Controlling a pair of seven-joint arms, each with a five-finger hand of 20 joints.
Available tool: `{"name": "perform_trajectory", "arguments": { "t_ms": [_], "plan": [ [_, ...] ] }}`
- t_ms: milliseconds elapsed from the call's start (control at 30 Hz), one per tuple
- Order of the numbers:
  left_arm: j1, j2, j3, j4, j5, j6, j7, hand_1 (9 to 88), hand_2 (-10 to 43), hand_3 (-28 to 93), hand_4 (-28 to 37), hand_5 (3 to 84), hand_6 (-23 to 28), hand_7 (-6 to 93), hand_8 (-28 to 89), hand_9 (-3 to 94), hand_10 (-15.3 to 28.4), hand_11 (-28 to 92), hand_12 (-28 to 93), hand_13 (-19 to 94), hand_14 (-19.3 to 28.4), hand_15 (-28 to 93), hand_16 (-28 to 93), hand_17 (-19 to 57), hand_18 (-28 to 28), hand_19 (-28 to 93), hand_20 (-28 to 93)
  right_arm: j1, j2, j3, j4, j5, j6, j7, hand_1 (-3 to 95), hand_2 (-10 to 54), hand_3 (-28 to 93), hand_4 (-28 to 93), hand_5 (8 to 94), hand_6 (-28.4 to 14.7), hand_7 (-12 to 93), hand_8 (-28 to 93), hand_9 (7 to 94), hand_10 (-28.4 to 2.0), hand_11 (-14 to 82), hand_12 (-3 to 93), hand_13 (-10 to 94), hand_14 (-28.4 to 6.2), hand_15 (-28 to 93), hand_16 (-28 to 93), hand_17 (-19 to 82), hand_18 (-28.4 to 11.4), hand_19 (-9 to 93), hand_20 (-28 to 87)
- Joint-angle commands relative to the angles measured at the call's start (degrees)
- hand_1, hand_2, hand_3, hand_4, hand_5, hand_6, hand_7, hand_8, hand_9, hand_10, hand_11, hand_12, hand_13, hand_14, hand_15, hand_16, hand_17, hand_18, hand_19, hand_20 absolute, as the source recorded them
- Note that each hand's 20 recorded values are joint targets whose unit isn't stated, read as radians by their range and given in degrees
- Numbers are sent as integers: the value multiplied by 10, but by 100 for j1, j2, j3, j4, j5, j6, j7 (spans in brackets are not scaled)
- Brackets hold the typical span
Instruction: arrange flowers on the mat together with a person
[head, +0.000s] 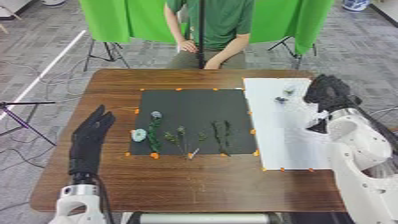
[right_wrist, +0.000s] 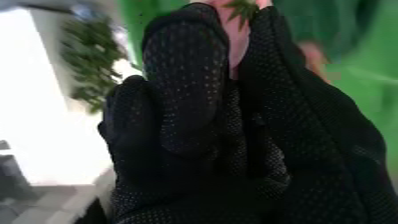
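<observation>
Head view: left hand (head: 91, 135) was held open, flowers (head: 155, 132) laid to its right on the black mat (head: 191, 107). Farther off, a green leafy thing (right_wrist: 235, 32) got pinched in the right hand (head: 330, 95), small blooms (head: 282, 99) left beside it on white sheet (head: 280, 135).

Leafy flowers (head: 139, 135) — some pale blue — lie spread on the dark mat (head: 191, 106).
</observation>
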Motion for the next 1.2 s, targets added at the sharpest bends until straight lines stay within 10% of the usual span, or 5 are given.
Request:
{"name": "perform_trajectory", "arguments": {
  "t_ms": [33,933,1200],
  "plan": [
    [144,83,-84,-11,23,57,-71,297,-95,660,-151,385,77,38,-59,399,130,98,106,330,135,92,-16,77,98,29,189,1069,-235,-1383,-572,168,-448,-539,644,-95,600,-254,837,34,227,63,937,-73,79,382,937,-6,419,294,571,-131,871,331],
    [104,54,-69,45,-29,73,-109,296,-95,661,-152,395,78,39,-59,401,130,100,108,329,135,91,-14,72,99,31,184,1889,-1736,-3859,842,-628,-1307,-1294,640,-95,601,-256,836,35,219,63,935,-70,71,376,937,2,504,294,556,-147,931,364],
    [88,63,-62,68,-180,142,-57,274,59,695,-208,404,75,45,-62,411,130,102,105,333,136,93,-16,74,98,32,185,1855,-1848,-3921,1057,-812,-1241,-1381,633,-95,606,-247,829,37,206,49,926,-71,53,339,937,2,510,293,553,-149,932,381]
  ]
}}
